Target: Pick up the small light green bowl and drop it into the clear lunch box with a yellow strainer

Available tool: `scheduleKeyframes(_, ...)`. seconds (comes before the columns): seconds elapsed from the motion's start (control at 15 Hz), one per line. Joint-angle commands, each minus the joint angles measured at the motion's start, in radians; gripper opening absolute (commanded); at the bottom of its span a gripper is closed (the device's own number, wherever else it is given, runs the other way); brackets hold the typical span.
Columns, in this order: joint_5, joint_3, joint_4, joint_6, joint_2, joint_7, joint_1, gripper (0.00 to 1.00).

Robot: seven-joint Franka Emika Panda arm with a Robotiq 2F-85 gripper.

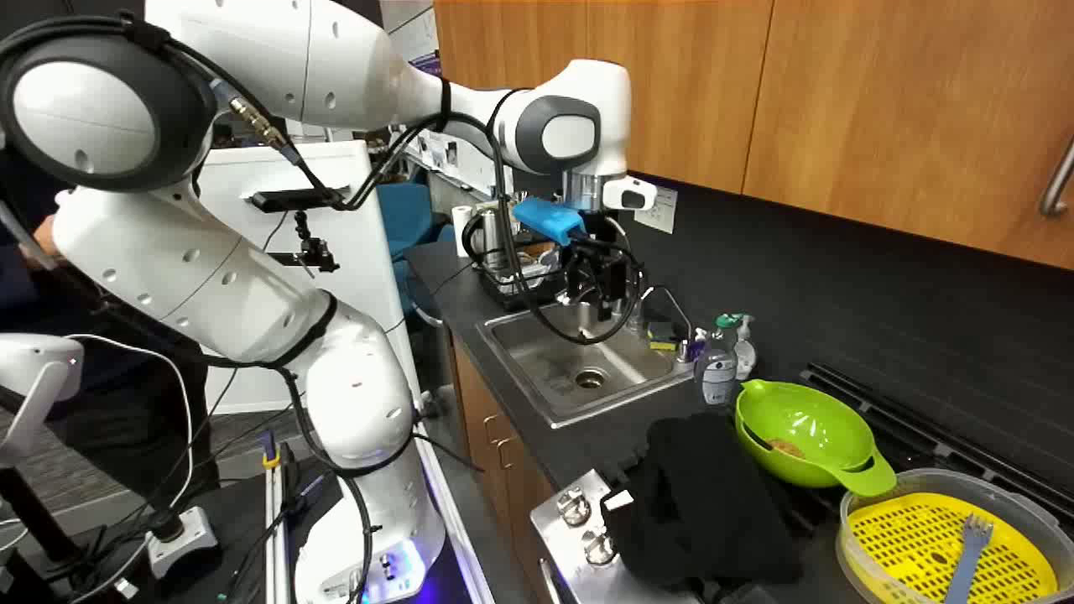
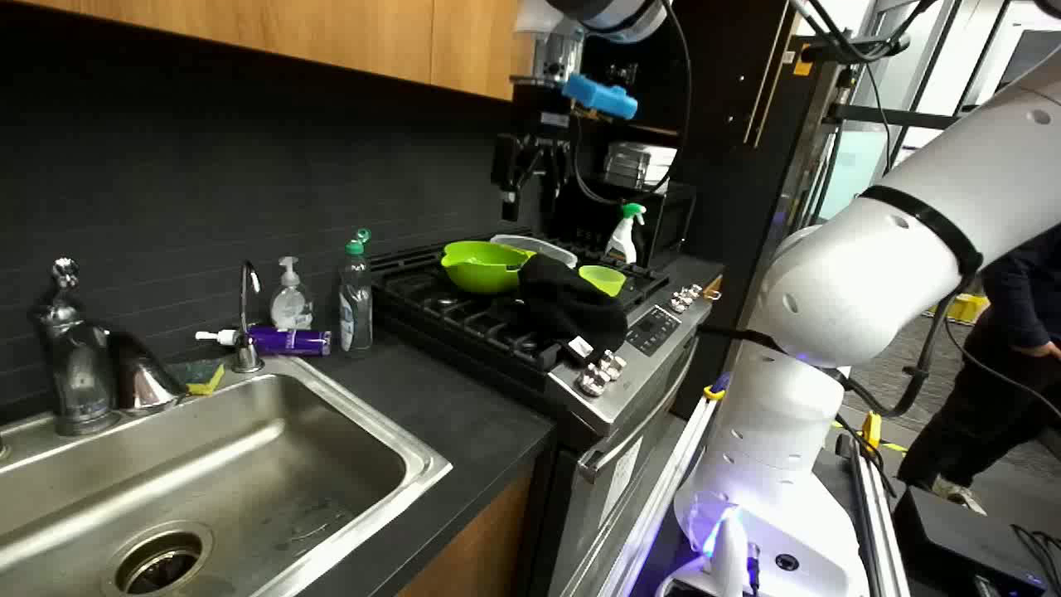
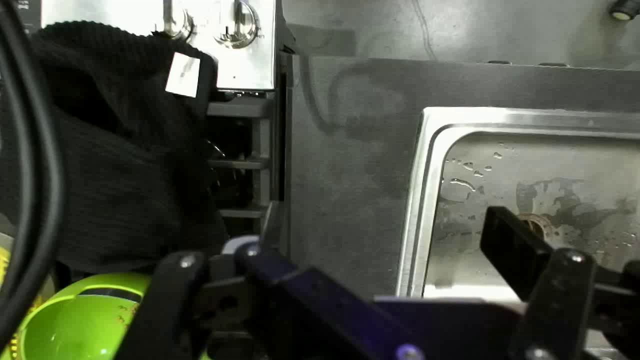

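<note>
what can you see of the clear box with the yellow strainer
The clear box looks like plastic, rounded and open. It sits mouth up on the stove, beside the big green bowl, whose handle overlaps it in an exterior view; whether they touch is unclear. Inside lies the yellow strainer, full of holes, with a blue-grey fork over it.

No readable text, blurred label (image 1: pixel 718 383) on clear bottle (image 1: pixel 718 364), faintly marked white tag (image 3: pixel 183 75) on black cloth (image 3: pixel 127 170)

small bowl (image 2: pixel 602 280): light green | lunch box (image 1: pixel 1003 497): clear | strainer (image 1: pixel 906 537): yellow (dotted with holes) | larger bowl (image 1: pixel 818 415): lime
</note>
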Motion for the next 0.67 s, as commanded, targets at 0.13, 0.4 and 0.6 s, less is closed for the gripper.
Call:
scheduleKeyframes(0.13,0.0,0.0,0.002,-0.002,0.0,0.0,0.0,1.0)
scheduleKeyframes(0.4,0.0,0.0,0.002,-0.002,0.0,0.0,0.0,1.0)
scheduleKeyframes(0.6,-0.048,0.009,-0.002,0.027,0.006,0.031,-0.032,1.0)
